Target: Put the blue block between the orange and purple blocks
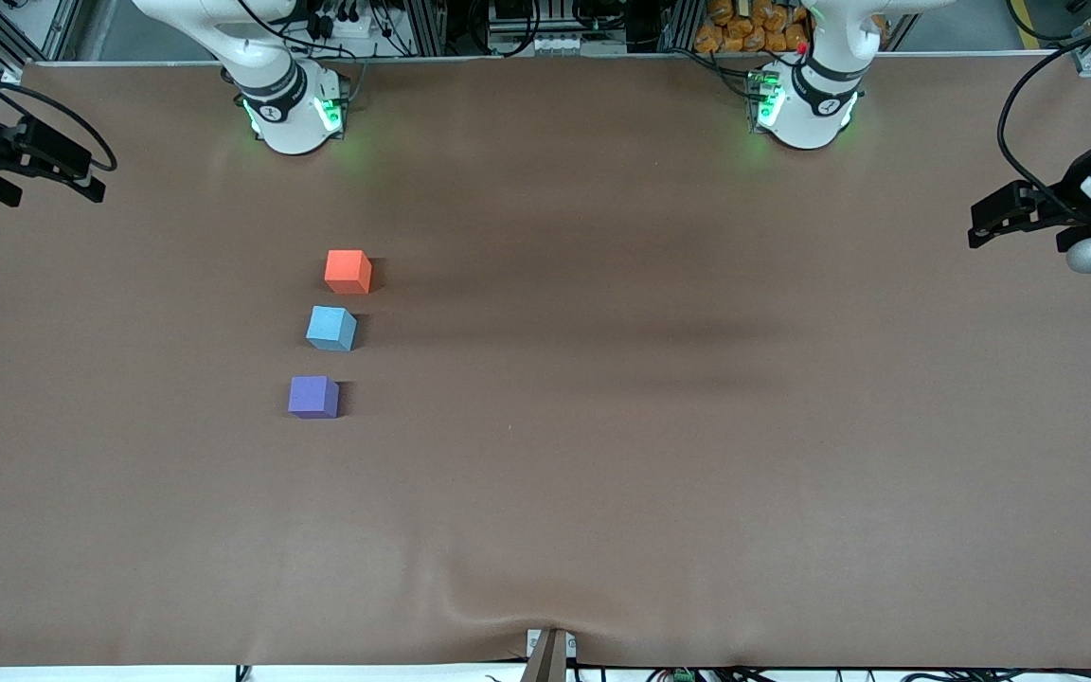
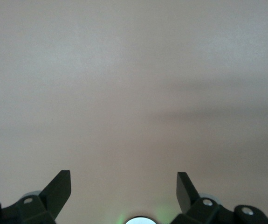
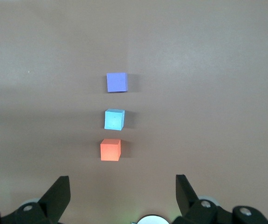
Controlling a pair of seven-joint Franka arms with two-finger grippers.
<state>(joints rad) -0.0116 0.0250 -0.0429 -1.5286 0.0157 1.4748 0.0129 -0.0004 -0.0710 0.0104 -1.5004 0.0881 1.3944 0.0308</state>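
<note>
Three small cubes lie in a line on the brown table, toward the right arm's end. The orange block (image 1: 348, 271) is farthest from the front camera. The blue block (image 1: 330, 328) lies between it and the purple block (image 1: 312, 396), which is nearest, with small gaps on both sides. The right wrist view shows the same line: orange block (image 3: 110, 150), blue block (image 3: 114, 119), purple block (image 3: 117, 82). My right gripper (image 3: 122, 179) is open and empty, raised at its end of the table (image 1: 44, 180). My left gripper (image 2: 123, 175) is open and empty, raised at its own end (image 1: 1019, 223), over bare table.
The brown table cover (image 1: 602, 426) has a wrinkle at its near edge (image 1: 545, 616). Both arm bases (image 1: 290, 114) (image 1: 806, 109) stand along the table's edge farthest from the front camera.
</note>
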